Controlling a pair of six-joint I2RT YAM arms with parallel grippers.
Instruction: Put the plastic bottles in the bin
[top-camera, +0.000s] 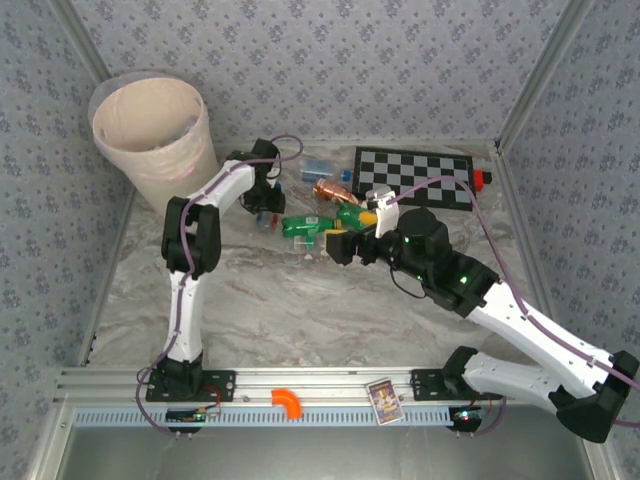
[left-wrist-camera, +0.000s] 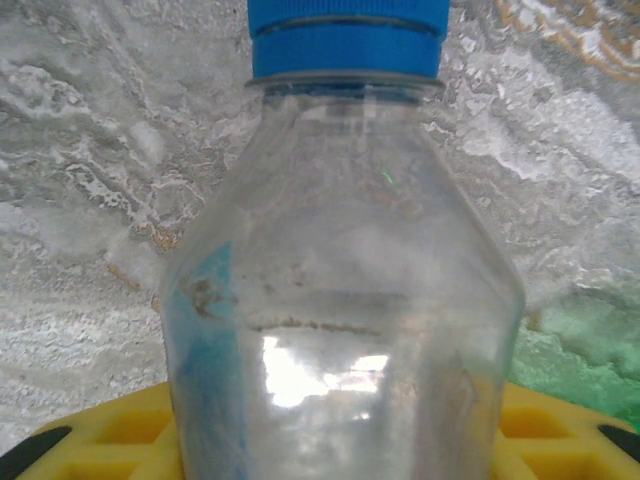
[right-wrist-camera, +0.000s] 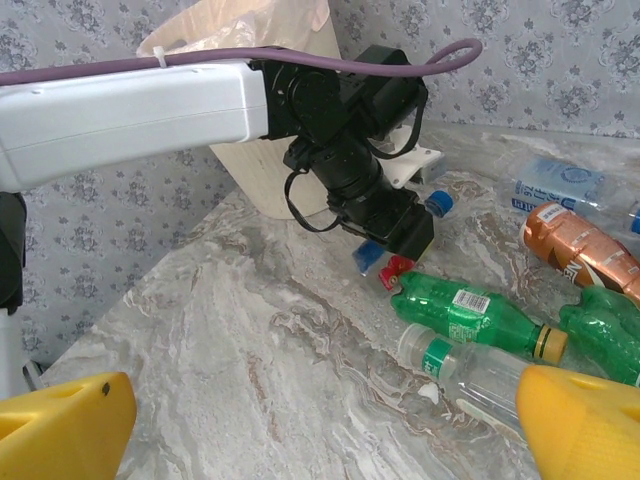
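My left pincer is clamped on a clear bottle. In its wrist view the bottle sits between the yellow fingers, its blue cap toward the marbled bench. My right pincer gapes wide, high over the bench, near a green bottle and a green-capped bottle. The other plastic bottles lie bunched at centre of the top view, beside the checkerboard. The bin stands in the upper left corner
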